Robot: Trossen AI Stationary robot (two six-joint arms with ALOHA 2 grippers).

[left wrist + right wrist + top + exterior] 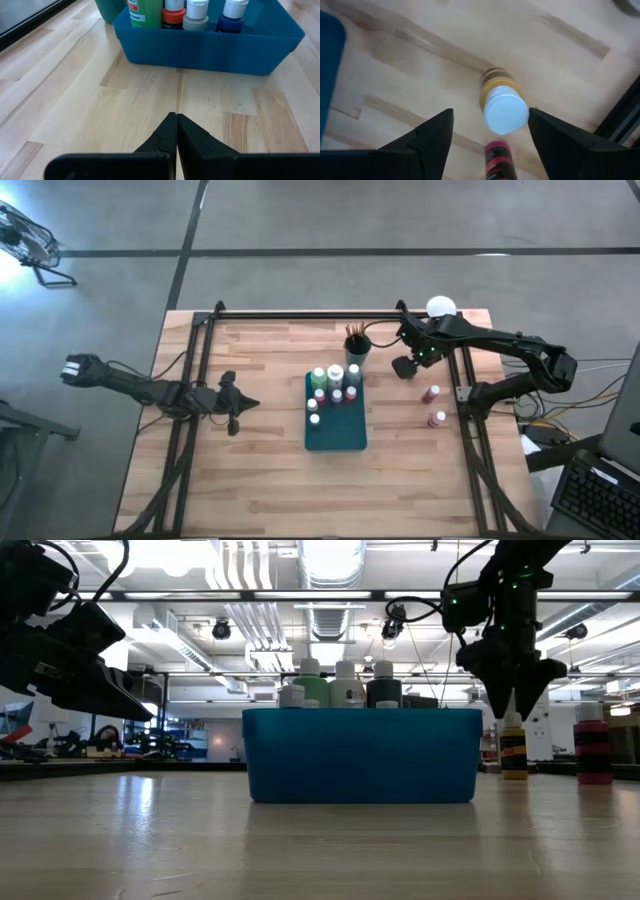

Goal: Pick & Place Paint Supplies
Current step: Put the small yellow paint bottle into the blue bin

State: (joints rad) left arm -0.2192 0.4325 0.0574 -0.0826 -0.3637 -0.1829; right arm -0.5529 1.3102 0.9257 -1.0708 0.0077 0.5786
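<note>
Wooden table (260, 470), teal tray (336, 432) holding white-capped bottles (335, 374), right hand (404, 367) partly open, left hand (236, 404) closed empty.

Bare table (260, 470) left of tray (335, 435); bottles (433, 406) crowding right.

The tray (210, 47) is teal-blue. In it stand a light-green bottle (145, 12), a red one (173, 17), a grey one (195, 22) and a dark blue one (229, 24), white-capped. The yellow-brown bottle (500, 92) has a white cap. The tabletop (260, 470) is pale striped wood.
</note>
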